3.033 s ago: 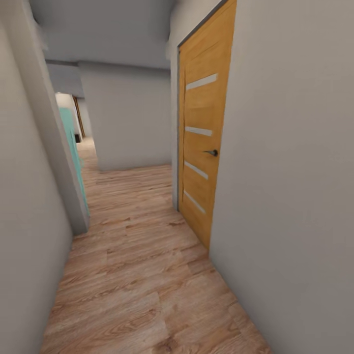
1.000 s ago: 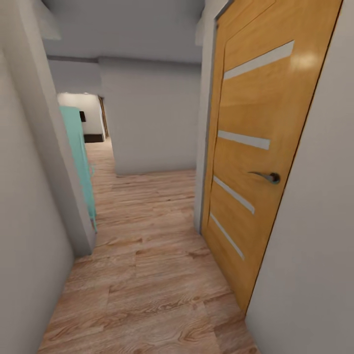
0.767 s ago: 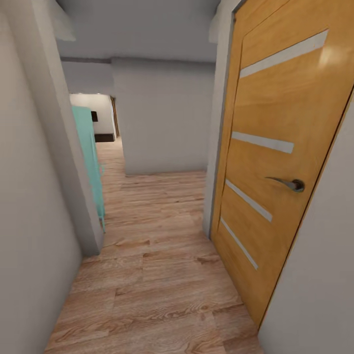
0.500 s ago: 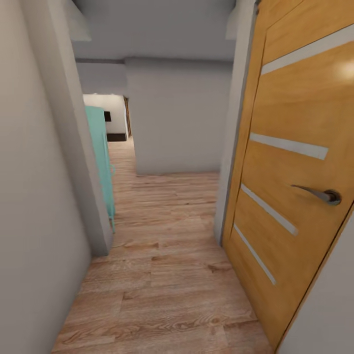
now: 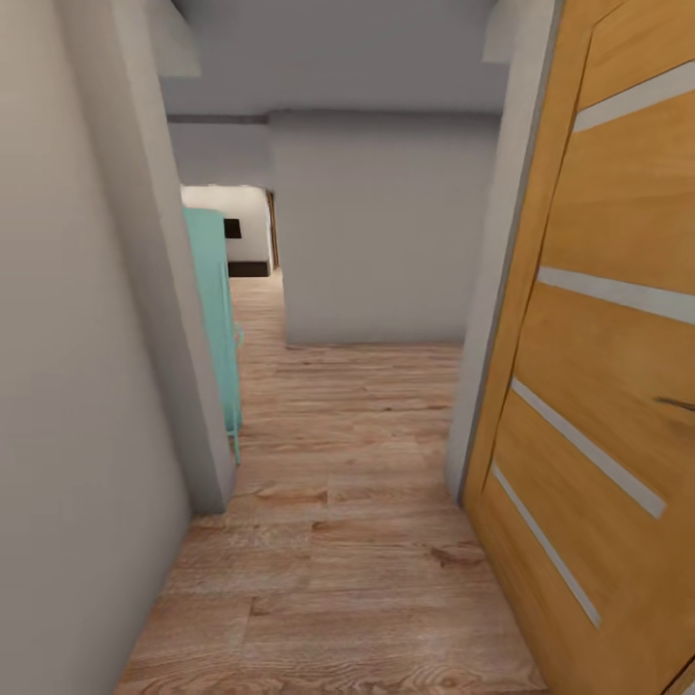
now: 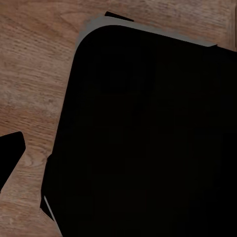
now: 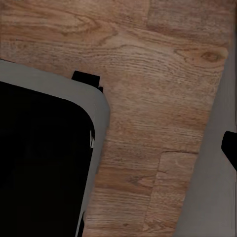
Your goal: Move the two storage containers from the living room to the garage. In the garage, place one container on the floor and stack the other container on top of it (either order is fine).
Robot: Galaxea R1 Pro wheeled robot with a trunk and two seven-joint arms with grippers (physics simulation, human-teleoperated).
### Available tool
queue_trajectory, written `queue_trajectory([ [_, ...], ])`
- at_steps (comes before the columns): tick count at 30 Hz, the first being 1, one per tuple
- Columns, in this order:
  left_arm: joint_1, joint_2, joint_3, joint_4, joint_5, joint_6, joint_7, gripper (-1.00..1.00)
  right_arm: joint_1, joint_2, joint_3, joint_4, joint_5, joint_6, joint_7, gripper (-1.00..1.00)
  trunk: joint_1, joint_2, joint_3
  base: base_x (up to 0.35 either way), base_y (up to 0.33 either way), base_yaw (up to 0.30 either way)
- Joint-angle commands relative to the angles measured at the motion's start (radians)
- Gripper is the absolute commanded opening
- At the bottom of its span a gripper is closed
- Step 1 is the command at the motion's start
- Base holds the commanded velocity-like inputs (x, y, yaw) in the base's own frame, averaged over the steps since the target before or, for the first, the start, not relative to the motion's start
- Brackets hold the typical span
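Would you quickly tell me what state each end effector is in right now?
Left end effector: cannot be told from these views.
Right end effector: cannot be told either.

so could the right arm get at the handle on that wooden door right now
Probably not yet. The door handle barely peeks in at the head view's right edge on the wooden door, and the right wrist view looks down at the wood floor, so that arm seems lowered, not raised toward it.

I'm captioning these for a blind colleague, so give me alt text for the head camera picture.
A narrow hallway with a wood-plank floor runs ahead to a plain grey wall. An orange wooden door with pale horizontal strips stands on the right, and a turquoise cabinet shows past a wall corner on the left.
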Motion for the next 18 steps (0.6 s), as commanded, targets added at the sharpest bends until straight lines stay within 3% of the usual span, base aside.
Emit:
queue_trajectory([
  [1,0.000,0.000,0.001,-0.001,0.004,-0.002,0.001,1.00,0.000,0.001,0.008,0.000,-0.010,-0.003,0.000,1.00,0.001,0.000,-0.001,0.321,0.000,0.006],
  [18,0.000,-0.001,0.001,0.000,0.002,-0.004,0.001,1.00,0.000,0.010,-0.009,-0.007,-0.022,-0.003,0.010,1.00,0.001,0.000,-0.001,0.321,0.000,0.001],
])
